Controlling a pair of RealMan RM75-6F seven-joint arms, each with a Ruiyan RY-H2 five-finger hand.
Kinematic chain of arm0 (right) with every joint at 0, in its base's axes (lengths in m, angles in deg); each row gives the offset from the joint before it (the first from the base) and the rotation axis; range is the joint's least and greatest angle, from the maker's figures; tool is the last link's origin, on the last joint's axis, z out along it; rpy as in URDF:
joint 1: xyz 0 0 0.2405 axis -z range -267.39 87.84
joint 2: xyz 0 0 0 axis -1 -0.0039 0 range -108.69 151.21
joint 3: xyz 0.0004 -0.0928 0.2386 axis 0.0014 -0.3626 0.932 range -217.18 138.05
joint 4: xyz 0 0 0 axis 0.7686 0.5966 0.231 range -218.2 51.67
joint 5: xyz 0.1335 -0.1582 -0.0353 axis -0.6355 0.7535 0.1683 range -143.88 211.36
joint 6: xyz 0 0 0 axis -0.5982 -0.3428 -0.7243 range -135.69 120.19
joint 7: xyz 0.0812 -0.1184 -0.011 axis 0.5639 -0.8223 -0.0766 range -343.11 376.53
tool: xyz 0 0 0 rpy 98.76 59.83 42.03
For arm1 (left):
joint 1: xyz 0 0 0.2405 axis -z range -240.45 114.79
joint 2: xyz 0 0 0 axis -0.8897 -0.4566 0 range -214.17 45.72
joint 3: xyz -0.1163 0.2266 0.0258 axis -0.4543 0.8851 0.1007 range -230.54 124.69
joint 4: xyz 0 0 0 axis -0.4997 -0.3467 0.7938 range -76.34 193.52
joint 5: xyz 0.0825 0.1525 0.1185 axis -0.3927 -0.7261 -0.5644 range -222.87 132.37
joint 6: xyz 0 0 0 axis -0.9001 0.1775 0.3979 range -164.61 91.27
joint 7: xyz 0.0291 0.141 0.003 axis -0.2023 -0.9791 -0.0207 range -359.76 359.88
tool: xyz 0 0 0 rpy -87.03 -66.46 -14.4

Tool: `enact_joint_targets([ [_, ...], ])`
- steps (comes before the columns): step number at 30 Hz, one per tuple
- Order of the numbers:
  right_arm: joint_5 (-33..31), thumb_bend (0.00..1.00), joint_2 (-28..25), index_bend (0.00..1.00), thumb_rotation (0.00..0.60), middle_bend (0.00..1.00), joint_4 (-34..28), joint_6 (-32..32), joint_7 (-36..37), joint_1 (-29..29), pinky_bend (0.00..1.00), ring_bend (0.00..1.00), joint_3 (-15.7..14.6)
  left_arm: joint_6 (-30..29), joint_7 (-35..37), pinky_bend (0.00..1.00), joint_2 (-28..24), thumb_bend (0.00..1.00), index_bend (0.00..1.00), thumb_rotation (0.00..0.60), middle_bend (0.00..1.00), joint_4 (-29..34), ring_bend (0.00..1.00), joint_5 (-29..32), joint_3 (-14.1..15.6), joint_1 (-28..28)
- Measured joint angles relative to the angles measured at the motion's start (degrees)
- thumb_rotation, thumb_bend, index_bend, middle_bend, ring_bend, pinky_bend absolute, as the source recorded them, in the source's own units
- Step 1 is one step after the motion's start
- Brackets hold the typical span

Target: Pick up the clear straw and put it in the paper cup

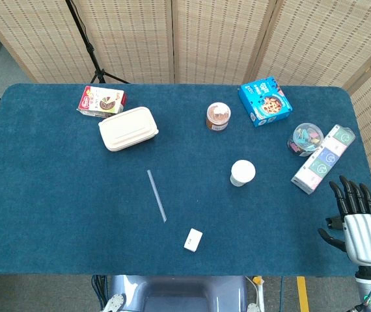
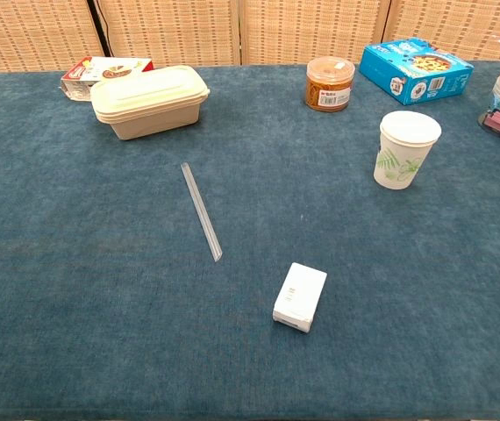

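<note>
The clear straw (image 1: 156, 195) (image 2: 201, 211) lies flat on the blue tablecloth, left of centre, running diagonally. The white paper cup (image 1: 242, 173) (image 2: 406, 149) with a leaf print stands upright to the right of the straw, well apart from it. My right hand (image 1: 355, 218) hovers at the table's front right corner, fingers extended and apart, holding nothing; it is far from both straw and cup. The chest view does not show it. My left hand is in neither view.
A small white box (image 1: 193, 239) (image 2: 300, 296) lies near the straw's front end. At the back stand a cream lidded container (image 1: 128, 129), a snack packet (image 1: 102, 101), a brown jar (image 1: 217, 116) and a blue box (image 1: 265, 101). A clear tub (image 1: 304, 138) and long pastel box (image 1: 323, 158) sit right.
</note>
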Motion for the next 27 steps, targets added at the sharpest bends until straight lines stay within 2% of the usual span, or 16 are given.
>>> enact_joint_targets([
  [9,0.3,0.00,0.0,0.00,0.600,0.00,0.1,0.6,1.3,-0.3,0.00,0.00,-0.2,0.0,0.6,0.00,-0.1,0.00,0.00,0.600,0.00,-0.3,0.00,0.0,0.0,0.0],
  [14,2.6,0.00,0.0,0.00,0.600,0.00,0.3,1.7,5.7,-1.3,0.00,0.00,-0.8,-0.1,1.6,0.00,-0.3,0.00,0.00,0.600,0.00,-0.2,0.00,0.6,-0.2,-0.1],
  [17,4.0,0.00,0.3,0.00,0.600,0.00,1.2,3.7,9.2,-3.0,0.00,0.00,-1.0,0.1,2.2,0.00,-0.4,0.00,0.00,0.600,0.00,-0.1,0.00,1.4,-0.5,-0.1],
  [20,4.4,0.00,0.4,0.00,0.600,0.00,1.8,5.9,9.8,-5.1,0.00,0.00,-0.5,0.6,1.9,0.00,-0.4,0.00,0.00,0.600,0.00,0.0,0.00,1.7,-0.6,0.0],
  [27,5.6,0.00,0.1,0.00,0.600,0.00,3.5,12.5,12.7,-13.1,0.00,0.00,2.6,1.6,0.9,0.00,-0.6,0.00,0.00,0.600,0.00,1.1,0.00,2.4,-0.9,0.3],
])
